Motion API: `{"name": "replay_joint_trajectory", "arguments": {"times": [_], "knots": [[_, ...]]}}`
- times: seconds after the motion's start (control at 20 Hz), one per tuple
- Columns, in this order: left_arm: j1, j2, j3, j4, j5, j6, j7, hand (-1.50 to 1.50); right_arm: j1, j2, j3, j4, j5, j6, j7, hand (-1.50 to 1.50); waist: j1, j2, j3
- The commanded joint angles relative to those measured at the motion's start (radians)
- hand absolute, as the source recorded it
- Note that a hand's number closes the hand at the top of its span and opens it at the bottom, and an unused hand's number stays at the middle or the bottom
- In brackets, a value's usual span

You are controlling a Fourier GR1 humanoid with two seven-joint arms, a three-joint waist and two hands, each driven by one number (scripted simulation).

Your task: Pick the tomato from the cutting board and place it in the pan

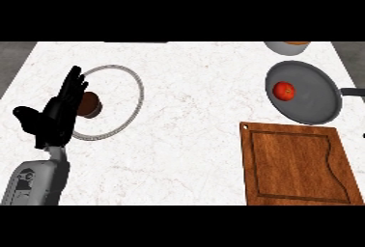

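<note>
Tomato (284,90): red, round, no long axis to speak of. It sits inside the pan (314,99), left of the pan's middle and apart from the rim.

Pan: dark grey, far right of the counter (192,125), its handle (352,91) running off the right edge.

Cutting board (299,166): brown wood, just below the pan. Nothing lies on it.

At the top edge above the pan is part of a pale vessel (287,46), cut off by the view.

Left robot hand (58,113): far left, well apart from the tomato. It is open with fingers straight and pointing up, thumb out to the side, holding nothing. Reads as resting.

Behind it a round lid (142,94) lies flat, its brown knob (92,105) partly hidden by the fingers.

The right robot hand is not in view.

Relation that matters: the tomato lies across the whole counter to the right of the left robot hand, on the right arm's side.

Judgement: the placing looks done, with the tomato in the pan and the board bare. No further grasp seems called for.
</note>
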Motion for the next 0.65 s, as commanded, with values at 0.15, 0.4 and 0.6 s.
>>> {"name": "replay_joint_trajectory", "arguments": {"times": [0.15, 0.4, 0.6], "knots": [[0.062, 0.009, 0.009, -0.049, -0.001, 0.001, -0.005, 0.0, 0.128, -0.107, -0.002, -0.028, -0.051, 0.271, -0.179, -1.5, -0.014, -0.01, -0.001], [0.026, -0.004, 0.011, -0.009, -0.016, 0.023, -0.011, 0.0, 0.14, -0.097, 0.038, -0.075, -0.068, 0.302, -0.154, -1.5, -0.026, -0.012, -0.003], [0.061, -0.016, -0.01, -0.042, -0.014, 0.012, 0.003, 0.0, 0.205, -0.105, 0.067, -0.123, -0.079, 0.269, -0.178, -1.5, -0.021, -0.014, -0.003]]}}
